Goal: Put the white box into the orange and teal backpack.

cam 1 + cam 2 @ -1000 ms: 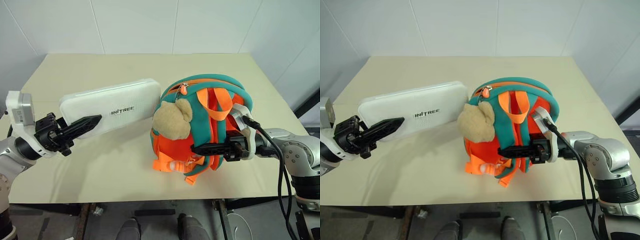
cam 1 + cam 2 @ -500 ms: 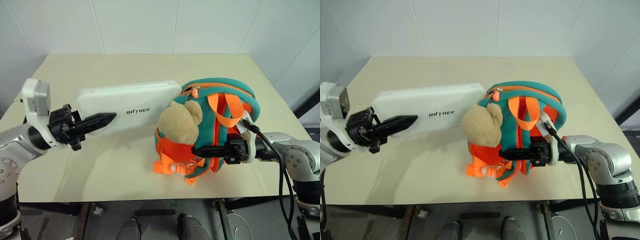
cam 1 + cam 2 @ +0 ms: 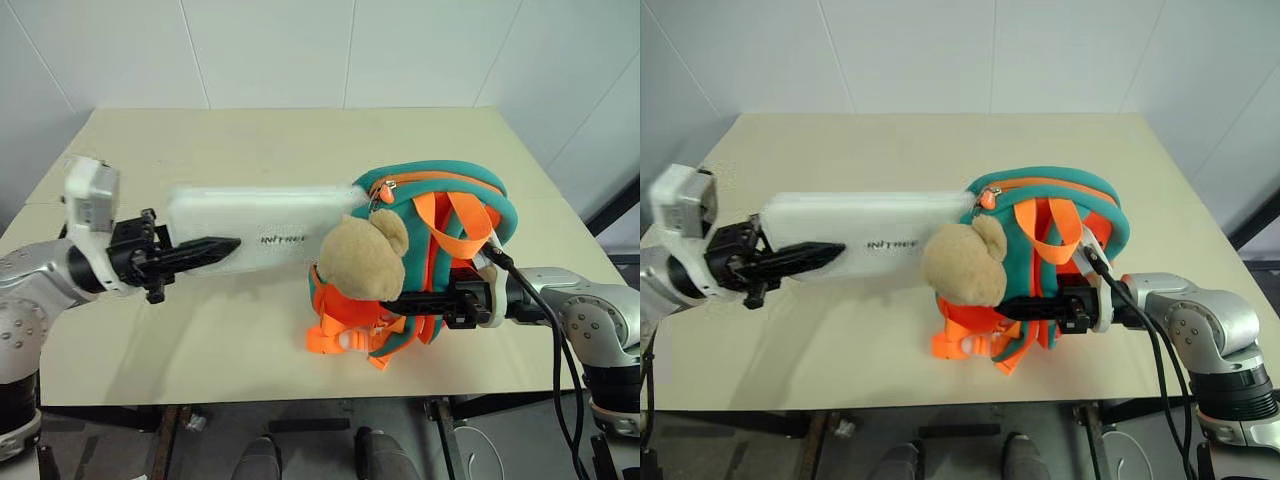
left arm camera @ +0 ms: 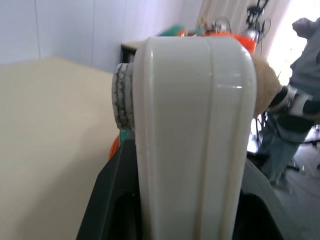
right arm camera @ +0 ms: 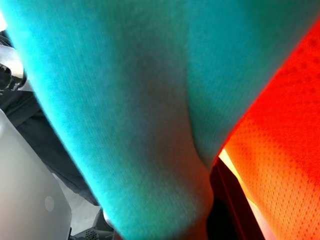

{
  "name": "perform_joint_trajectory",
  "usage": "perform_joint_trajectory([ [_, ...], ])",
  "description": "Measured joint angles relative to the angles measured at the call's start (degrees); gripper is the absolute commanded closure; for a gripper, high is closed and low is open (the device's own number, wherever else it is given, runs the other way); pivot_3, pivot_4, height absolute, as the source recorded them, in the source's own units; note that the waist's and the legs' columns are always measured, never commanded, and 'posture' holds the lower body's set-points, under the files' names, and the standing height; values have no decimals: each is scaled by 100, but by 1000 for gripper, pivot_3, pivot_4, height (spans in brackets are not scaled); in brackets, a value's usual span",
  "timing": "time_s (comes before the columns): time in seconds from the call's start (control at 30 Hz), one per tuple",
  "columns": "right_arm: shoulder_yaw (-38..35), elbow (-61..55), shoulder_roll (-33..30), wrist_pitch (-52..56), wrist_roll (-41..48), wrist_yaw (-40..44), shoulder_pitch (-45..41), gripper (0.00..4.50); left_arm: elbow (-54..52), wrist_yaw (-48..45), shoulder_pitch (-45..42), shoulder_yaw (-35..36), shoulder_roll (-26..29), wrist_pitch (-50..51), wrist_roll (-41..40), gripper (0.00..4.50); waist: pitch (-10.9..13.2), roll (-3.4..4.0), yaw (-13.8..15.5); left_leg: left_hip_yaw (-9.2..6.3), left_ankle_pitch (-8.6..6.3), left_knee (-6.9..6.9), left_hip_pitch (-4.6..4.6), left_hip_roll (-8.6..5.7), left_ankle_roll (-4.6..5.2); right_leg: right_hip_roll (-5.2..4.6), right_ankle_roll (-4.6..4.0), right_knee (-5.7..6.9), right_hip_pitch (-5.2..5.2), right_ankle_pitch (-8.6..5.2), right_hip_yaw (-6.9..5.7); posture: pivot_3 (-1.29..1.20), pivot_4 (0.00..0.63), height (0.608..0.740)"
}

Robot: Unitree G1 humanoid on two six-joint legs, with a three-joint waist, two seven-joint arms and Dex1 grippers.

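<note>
In left end effector [image 3: 205, 249]: white box [image 3: 262, 208]

White box [image 3: 262, 215] smooth glossy plastic; backpack [image 3: 440, 220] soft matt cloth.

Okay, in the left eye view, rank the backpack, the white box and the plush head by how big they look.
1. Orange and teal backpack: clearly biggest.
2. White box: in between.
3. Tan plush head: clearly smallest.
</note>
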Motion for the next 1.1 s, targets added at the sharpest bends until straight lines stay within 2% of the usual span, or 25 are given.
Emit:
perform_joint_trajectory([
  [0.1,-7,-7,27,-18,2,-19,-22,4424,477,-258,-514,-593,-79,-867,900,3181,0,0,10,0,0,0,0,0,0,0,0,-1,4,0,-1,0,150,740],
  [0.17,-16,-18,44,-39,5,-39,-9,4424,720,-280,-902,-925,-328,-1149,1259,3181,0,0,30,-1,0,3,0,0,1,-1,1,-2,8,0,-2,0,150,740],
  [0.3,-16,-36,87,-77,7,-77,1,4424,1054,-202,-1734,-1712,-1130,-1136,1735,3181,0,-1,96,-1,0,21,-4,0,3,1,12,6,10,6,0,0,150,740],
  [0.47,-28,-42,97,-76,8,-157,53,4424,1403,-169,-2410,-2298,-1955,-826,1979,3181,2,-3,89,-3,-2,28,-3,0,4,4,49,45,3,9,2,0,150,740],
  [0.53,-31,-73,107,-76,11,-197,83,4424,1593,-142,-2658,-2515,-2255,-779,2159,3181,2,-3,95,-5,-3,30,-2,0,5,5,100,53,1,30,2,0,150,740],
  [0.7,-92,-247,146,-82,80,-374,248,4424,2143,15,-2919,-2954,-2871,-916,2739,3181,2,-2,101,-6,-5,33,-1,-1,7,5,101,51,2,30,2,0,150,740],
  [0.77,-119,-306,166,-84,127,-472,340,4424,2256,131,-2919,-3090,-3061,-898,2949,2493,2,-2,108,-6,-5,34,-2,-1,7,5,101,51,2,30,2,0,150,740],
  [0.9,-202,-424,176,-85,203,-612,435,4424,2191,221,-2877,-3078,-3047,-809,3043,1433,2,-2,112,-6,-5,35,0,0,7,5,95,52,2,27,2,0,150,740],
  [1.07,-212,-484,185,-99,239,-703,453,4424,2089,-293,-2796,-2618,-2494,-912,2789,180,3,-1,51,-6,-4,37,0,0,6,5,65,53,2,11,2,0,150,740],
  [1.1,-212,-484,190,-101,240,-714,455,4424,2083,-407,-2793,-2514,-2388,-978,2724,86,3,-1,32,-6,-4,37,0,0,6,5,49,54,2,2,2,0,150,740],
])
